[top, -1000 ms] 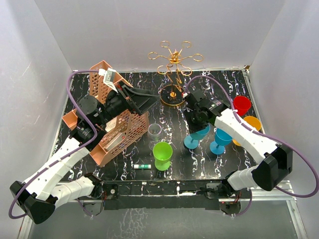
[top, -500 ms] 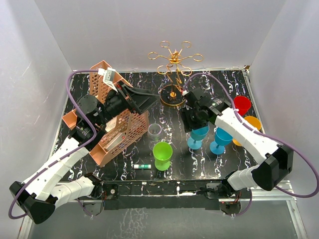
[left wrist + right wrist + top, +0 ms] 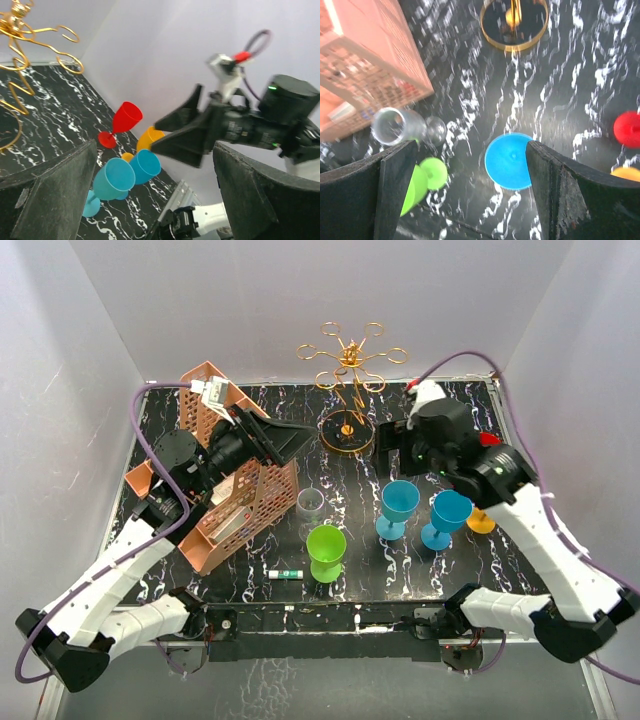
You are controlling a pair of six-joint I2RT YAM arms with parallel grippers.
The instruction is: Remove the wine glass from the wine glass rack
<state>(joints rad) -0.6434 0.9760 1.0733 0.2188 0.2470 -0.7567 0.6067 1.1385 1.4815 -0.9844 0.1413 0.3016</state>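
The gold wire wine glass rack [image 3: 346, 370] stands at the back on its ring base [image 3: 515, 45], and no glass hangs from its arms [image 3: 30, 35]. A blue wine glass [image 3: 399, 502] stands upright on the black table, free of both grippers. Seen from above, it lies under my right gripper [image 3: 467, 147] as a blue disc [image 3: 510, 161]. The right gripper [image 3: 386, 448] hovers open above it, near the ring base. My left gripper [image 3: 288, 438] is open and holds nothing, pointing at the rack base from the left.
A pink mesh organizer [image 3: 245, 502] lies under the left arm. A clear glass [image 3: 311, 502], a green glass [image 3: 326, 550] and a small tube [image 3: 286, 574] sit at centre front. A second blue glass [image 3: 445, 515], an orange one [image 3: 482, 523] and a red one [image 3: 125, 117] stand right.
The right gripper has opened and let go of the blue wine glass, which now stands on the table. The right arm has lifted. The left arm barely moved.
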